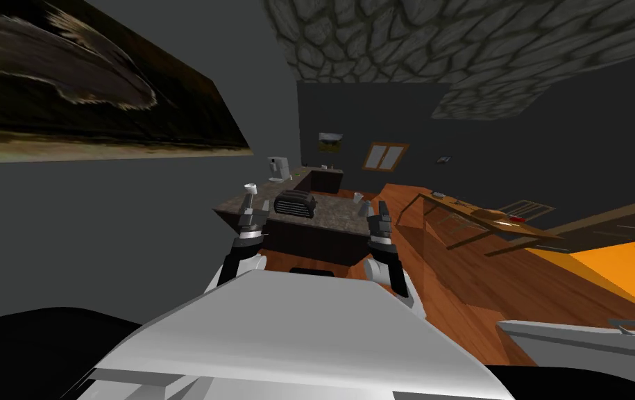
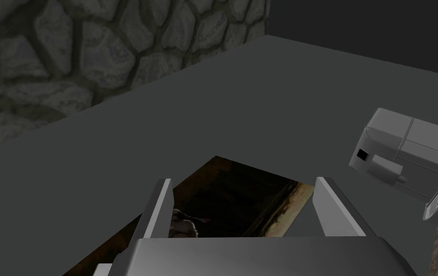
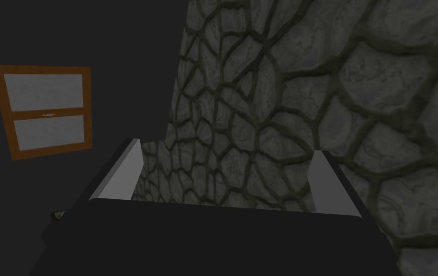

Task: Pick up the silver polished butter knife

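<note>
Both arms are raised in front of me, short of a dark kitchen counter [image 1: 329,215]. My left gripper [image 1: 253,210] is open with nothing between its fingers [image 2: 158,211]. My right gripper [image 1: 376,210] is also open and empty, its fingers [image 3: 122,172] spread wide. A few small items [image 1: 439,194] lie on a long wooden table [image 1: 489,221] to the right. They are too small for me to tell whether one of them is the butter knife.
On the counter stand a dark toaster [image 1: 295,203], a small white-capped item [image 1: 249,187], a pale cup [image 1: 357,197] and, farther back, a light grey coffee machine [image 1: 278,168] [image 2: 404,163]. Reddish wooden floor [image 1: 461,278] runs between counter and table.
</note>
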You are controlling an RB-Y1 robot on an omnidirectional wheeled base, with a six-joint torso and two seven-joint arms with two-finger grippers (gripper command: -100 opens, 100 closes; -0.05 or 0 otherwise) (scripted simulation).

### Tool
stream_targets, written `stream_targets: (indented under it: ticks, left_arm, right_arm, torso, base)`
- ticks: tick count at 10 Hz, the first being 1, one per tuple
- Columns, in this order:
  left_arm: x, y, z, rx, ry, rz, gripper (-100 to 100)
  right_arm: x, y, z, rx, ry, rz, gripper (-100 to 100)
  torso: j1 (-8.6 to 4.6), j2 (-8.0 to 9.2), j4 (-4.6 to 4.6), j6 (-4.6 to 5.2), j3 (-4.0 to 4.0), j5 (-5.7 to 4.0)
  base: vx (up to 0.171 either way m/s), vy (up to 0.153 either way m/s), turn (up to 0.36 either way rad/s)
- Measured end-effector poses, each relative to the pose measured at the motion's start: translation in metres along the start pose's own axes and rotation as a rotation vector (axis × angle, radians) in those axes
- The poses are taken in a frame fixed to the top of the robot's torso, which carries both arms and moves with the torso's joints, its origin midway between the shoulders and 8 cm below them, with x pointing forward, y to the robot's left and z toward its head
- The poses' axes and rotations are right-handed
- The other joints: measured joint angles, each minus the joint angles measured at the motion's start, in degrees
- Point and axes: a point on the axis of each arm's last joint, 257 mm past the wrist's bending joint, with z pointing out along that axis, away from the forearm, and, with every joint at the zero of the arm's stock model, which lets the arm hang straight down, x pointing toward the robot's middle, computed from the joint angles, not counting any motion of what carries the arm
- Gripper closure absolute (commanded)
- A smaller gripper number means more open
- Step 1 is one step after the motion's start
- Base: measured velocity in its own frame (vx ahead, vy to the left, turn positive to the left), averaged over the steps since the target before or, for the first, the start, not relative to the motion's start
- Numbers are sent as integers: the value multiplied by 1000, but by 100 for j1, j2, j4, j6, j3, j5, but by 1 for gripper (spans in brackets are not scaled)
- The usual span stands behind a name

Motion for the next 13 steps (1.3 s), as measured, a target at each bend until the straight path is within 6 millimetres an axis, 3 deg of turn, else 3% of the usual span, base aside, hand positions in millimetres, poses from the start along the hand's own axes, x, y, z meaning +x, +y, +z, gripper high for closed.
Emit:
stream_targets:
  ticks: [13]
  left_arm:
    - [0, 0, 0, 0, 0, 0, 0]
  right_arm:
    - [60, -57, 24, -18, 398, -279, -100]
  torso:
    - [-1, -10, -2, 3, -5, -1]
  base:
    - [-38, -43, 207]
